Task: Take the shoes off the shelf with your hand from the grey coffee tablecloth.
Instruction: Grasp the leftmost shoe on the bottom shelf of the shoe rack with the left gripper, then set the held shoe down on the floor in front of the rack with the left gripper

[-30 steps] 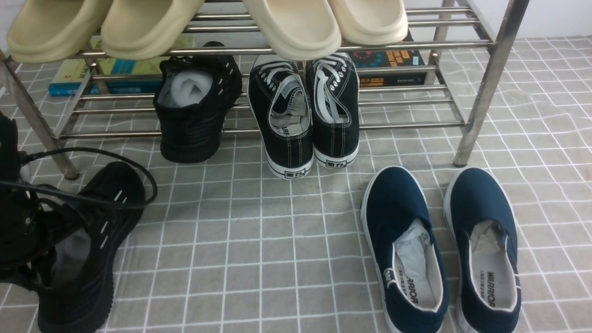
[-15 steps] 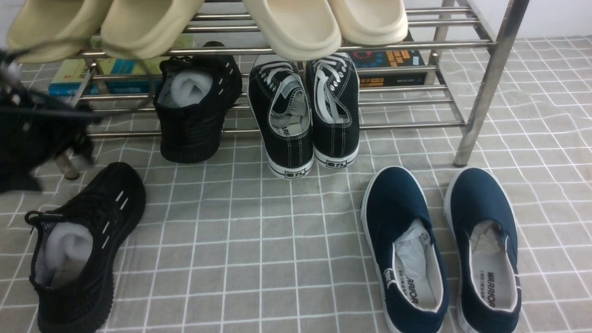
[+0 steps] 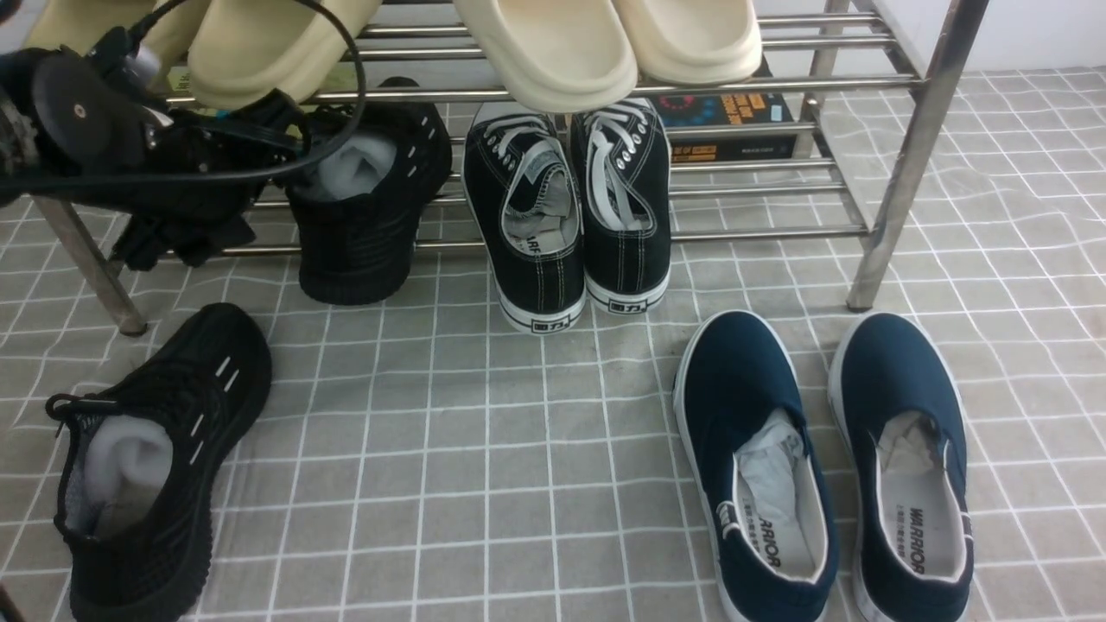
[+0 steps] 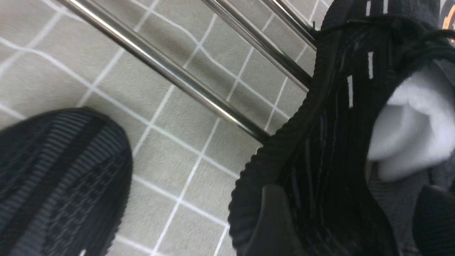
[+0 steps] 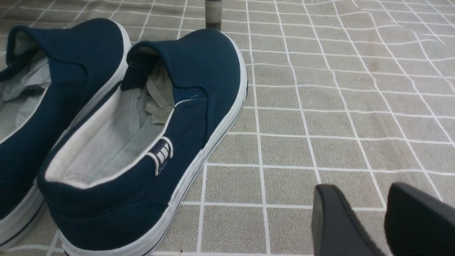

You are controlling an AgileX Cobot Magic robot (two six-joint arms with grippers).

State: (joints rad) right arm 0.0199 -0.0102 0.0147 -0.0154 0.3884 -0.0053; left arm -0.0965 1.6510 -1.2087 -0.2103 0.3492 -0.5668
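Note:
One black knit sneaker (image 3: 147,466) lies on the grey gridded tablecloth (image 3: 484,449) at the front left, white stuffing inside. The other sneaker (image 3: 367,207) stands on the steel shelf's (image 3: 760,233) lower tier, heel toward me. My left gripper (image 3: 276,164) is at that sneaker's left side. In the left wrist view the left gripper (image 4: 353,220) is open, with one finger outside the sneaker's (image 4: 320,149) wall and one over its opening. The toe of the first sneaker (image 4: 60,177) also shows there. My right gripper (image 5: 355,199) hangs open and empty over the cloth (image 5: 320,117).
Black canvas lace-ups (image 3: 570,216) stand right beside the shelf sneaker. Navy slip-ons (image 3: 821,466) lie on the cloth at the front right, next to the right gripper (image 5: 106,142). Cream slippers (image 3: 553,43) sit on the top tier. Books (image 3: 726,125) lie behind. A shelf leg (image 3: 86,259) stands at the left.
My left gripper has left the sneaker on the cloth at the front left, risen, and moved back and right to the sneaker on the shelf. That first sneaker stays on the cloth.

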